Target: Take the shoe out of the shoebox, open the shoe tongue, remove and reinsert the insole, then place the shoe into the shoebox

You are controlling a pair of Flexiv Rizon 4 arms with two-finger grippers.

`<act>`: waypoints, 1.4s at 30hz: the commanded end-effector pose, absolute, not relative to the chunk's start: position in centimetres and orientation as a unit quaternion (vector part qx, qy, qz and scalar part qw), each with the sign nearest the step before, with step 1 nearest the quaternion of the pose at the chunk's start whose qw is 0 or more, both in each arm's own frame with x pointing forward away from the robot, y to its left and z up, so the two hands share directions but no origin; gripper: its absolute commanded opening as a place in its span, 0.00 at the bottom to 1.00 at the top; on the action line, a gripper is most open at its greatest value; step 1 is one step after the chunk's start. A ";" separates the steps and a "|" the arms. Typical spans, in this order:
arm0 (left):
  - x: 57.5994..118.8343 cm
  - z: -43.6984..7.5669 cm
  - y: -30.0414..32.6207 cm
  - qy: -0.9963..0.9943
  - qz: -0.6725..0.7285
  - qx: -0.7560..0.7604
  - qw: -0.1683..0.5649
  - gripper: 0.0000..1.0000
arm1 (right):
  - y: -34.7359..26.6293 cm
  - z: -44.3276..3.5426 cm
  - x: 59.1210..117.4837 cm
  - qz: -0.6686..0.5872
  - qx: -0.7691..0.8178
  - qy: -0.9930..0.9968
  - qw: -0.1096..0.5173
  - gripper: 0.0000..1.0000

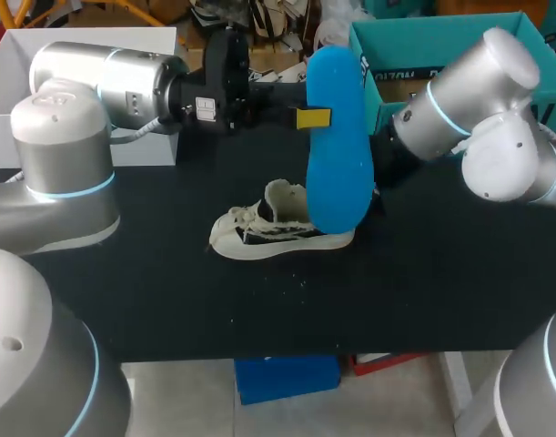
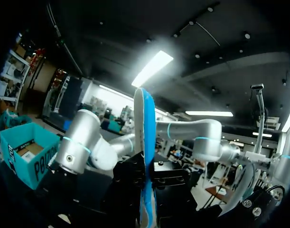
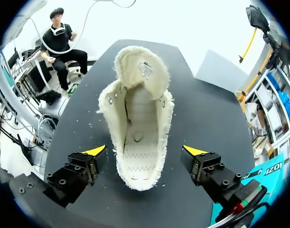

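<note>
A cream canvas shoe [image 1: 278,229] stands on its sole on the black table [image 1: 168,291]. My left gripper [image 1: 316,117] is shut on a bright blue insole [image 1: 339,155], held upright above the shoe's heel. In the left wrist view the insole [image 2: 144,142] stands edge-on between the dark fingers of that gripper [image 2: 145,178]. In the right wrist view the shoe [image 3: 137,128] shows its tongue [image 3: 141,66] folded out and its inside bare. My right gripper [image 3: 145,151] is open, one yellow tip on each side of the heel, neither touching. In the head view the insole hides it.
The teal shoebox [image 1: 423,55] stands open at the table's back right, behind my right arm [image 1: 496,109], and shows beside the right gripper [image 3: 266,173]. A white box [image 1: 77,50] stands at the back left. Bare table lies in front of the shoe.
</note>
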State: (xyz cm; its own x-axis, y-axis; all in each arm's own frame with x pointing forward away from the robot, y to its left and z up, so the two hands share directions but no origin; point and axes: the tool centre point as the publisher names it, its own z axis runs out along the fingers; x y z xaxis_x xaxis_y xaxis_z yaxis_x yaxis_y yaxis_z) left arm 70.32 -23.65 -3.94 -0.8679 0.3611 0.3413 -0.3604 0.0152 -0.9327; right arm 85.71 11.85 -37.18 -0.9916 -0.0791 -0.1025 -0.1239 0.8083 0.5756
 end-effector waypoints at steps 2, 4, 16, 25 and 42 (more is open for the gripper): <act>70.2 -4.0 -23.8 -0.665 0.702 0.001 0.255 0.00 | 11.6 -38.7 85.5 0.385 -0.048 0.921 0.034 1.00; 70.2 -4.0 -23.8 -0.665 0.702 0.001 0.255 0.00 | 11.4 -39.1 85.4 0.396 -0.044 0.917 0.033 1.00; 70.2 -4.0 -23.8 -0.665 0.702 0.001 0.255 0.00 | 10.6 -40.6 85.6 0.447 -0.015 0.894 0.026 1.00; 70.2 -4.0 -23.8 -0.665 0.702 0.001 0.255 0.00 | 10.9 -41.7 85.9 0.465 -0.022 0.885 0.013 1.00; 70.2 -4.0 -23.8 -0.665 0.702 0.001 0.255 0.00 | 10.9 -42.8 85.9 0.489 -0.033 0.872 -0.002 1.00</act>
